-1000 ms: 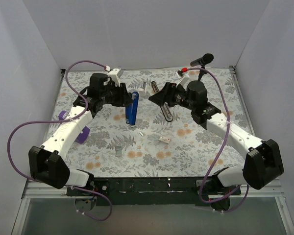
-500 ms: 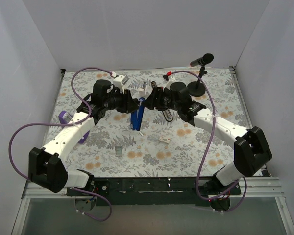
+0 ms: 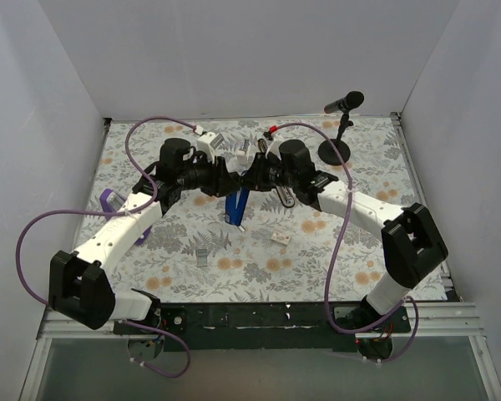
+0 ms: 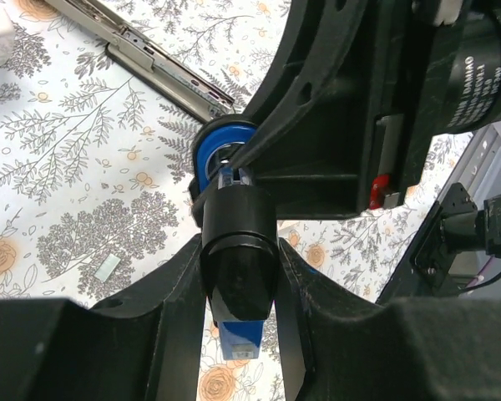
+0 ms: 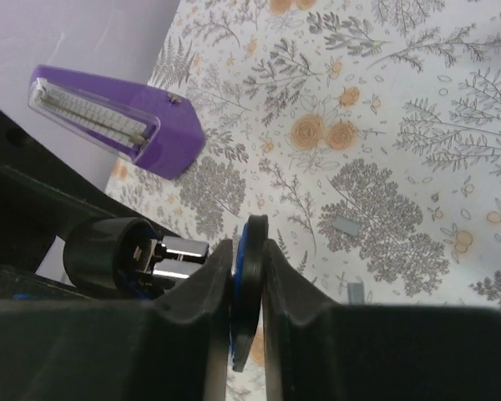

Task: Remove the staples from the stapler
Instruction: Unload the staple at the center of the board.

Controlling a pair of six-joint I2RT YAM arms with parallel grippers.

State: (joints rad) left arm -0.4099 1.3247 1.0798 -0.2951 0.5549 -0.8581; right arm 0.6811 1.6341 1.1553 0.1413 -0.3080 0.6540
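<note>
- Near tabletop [image 3: 342,251]: one short grey strip [image 3: 202,256] lies loose, apart from everything. It looks like staples; cannot confirm.
- Mid-tabletop: stapler [image 3: 236,205], the blue-and-black arm, is lifted and tilted between both arms.
- Left pincer [image 4: 238,280]: narrow, clamped on the stapler's black end.
- Right pincer [image 5: 247,276]: nearly closed, pinching a thin blue-edged part of it.
- Just beyond: a separate long black-and-silver object lies flat on the tabletop, apart from the held piece.
- Far right: microphone [image 3: 338,125], untouched.
- Judgement: stapler is opened and unloading is partly done at best. Whether staples remain in the channel is not visible.
</note>
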